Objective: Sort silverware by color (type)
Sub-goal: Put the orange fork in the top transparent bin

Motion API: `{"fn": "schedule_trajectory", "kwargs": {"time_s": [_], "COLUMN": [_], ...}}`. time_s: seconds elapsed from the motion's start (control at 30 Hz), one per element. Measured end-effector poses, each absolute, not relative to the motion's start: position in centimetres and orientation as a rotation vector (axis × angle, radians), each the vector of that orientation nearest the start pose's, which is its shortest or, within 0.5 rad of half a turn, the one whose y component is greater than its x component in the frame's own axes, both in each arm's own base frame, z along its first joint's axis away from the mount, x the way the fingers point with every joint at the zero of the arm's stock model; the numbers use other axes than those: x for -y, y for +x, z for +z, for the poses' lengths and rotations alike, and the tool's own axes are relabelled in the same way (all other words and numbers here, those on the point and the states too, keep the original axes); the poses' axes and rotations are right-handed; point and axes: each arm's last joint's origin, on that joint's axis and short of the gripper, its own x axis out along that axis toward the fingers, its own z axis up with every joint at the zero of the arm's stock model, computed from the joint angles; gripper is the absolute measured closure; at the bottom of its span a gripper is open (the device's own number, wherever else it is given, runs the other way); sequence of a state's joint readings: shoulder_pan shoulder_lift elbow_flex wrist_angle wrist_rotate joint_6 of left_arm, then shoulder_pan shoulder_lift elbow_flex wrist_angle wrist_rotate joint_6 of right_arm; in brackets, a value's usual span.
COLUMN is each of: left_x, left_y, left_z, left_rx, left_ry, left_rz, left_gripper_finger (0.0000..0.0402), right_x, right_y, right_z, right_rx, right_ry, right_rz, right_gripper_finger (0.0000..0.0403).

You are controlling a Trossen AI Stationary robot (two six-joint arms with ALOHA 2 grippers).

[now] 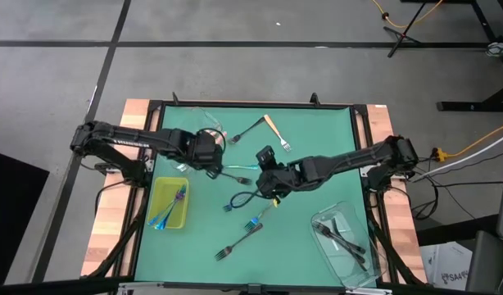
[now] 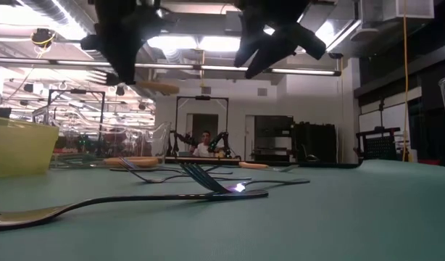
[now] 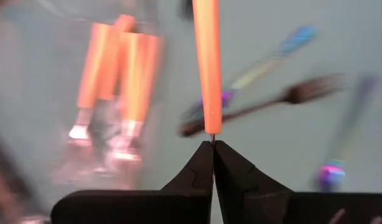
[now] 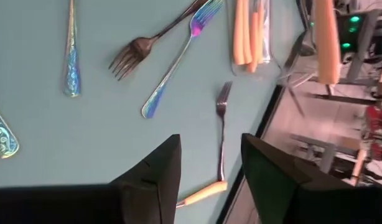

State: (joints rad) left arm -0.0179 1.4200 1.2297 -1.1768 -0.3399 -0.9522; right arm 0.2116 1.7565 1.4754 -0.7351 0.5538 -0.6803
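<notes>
My left gripper [image 1: 212, 166] hangs over the table's left middle, shut on an orange-handled fork [image 3: 207, 68]. Beyond it stands a clear tub [image 3: 116, 81] with several orange-handled forks. My right gripper [image 4: 211, 174] is open above the table's middle and touches nothing. An orange-handled fork [image 4: 222, 137] lies flat on the mat below the gap between its fingers. Iridescent forks [image 4: 175, 62] and a dark fork [image 4: 147, 40] lie flat on the green mat. In the low view both grippers, left [image 2: 125, 69] and right [image 2: 280, 43], are well above the mat. My left gripper pinches the fork's thin metal neck [image 3: 211, 138], right where the orange handle ends, between its two fingertips. The fingers come steeply from above. The handle sticks out past them and the tines [image 2: 99, 75] out the other side. The fork hangs about level, clear of the table.
A yellow-green tray [image 1: 157, 215] with iridescent forks sits near left. A clear tub [image 1: 343, 239] with dark forks sits near right. Several forks [image 1: 239, 242] lie loose in the mat's middle and near part. A person [image 2: 205, 145] sits in the room beyond the table.
</notes>
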Motion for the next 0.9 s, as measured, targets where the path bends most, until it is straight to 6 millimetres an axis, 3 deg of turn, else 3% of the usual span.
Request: {"fn": "schedule_trajectory", "kwargs": {"time_s": [0.23, 0.37, 0.6, 0.9], "left_x": [-3.3, -4.6, -6.1, -8.4], "left_y": [23.8, 23.5, 22.1, 21.3], "left_z": [28.4, 27.9, 24.9, 21.2], "left_rx": [-1.219, -1.249, -1.387, -1.399], "left_ry": [-0.332, -0.294, -0.259, -0.235], "left_rz": [0.943, 0.960, 0.974, 0.941], "left_gripper_finger": [0.0401, 0.0401, 0.0401, 0.0401], "right_x": [-4.7, -3.5, -1.1, 1.2], "right_y": [36.8, 36.9, 37.0, 37.1], "right_z": [27.3, 27.2, 27.2, 27.1], "right_rx": [-1.036, -1.047, -1.068, -1.056], "right_ry": [-0.908, -0.848, -0.754, -0.641], "right_rz": [0.103, 0.066, -0.023, 0.054], "right_gripper_finger": [0.0242, 0.0242, 0.0242, 0.0242]}}
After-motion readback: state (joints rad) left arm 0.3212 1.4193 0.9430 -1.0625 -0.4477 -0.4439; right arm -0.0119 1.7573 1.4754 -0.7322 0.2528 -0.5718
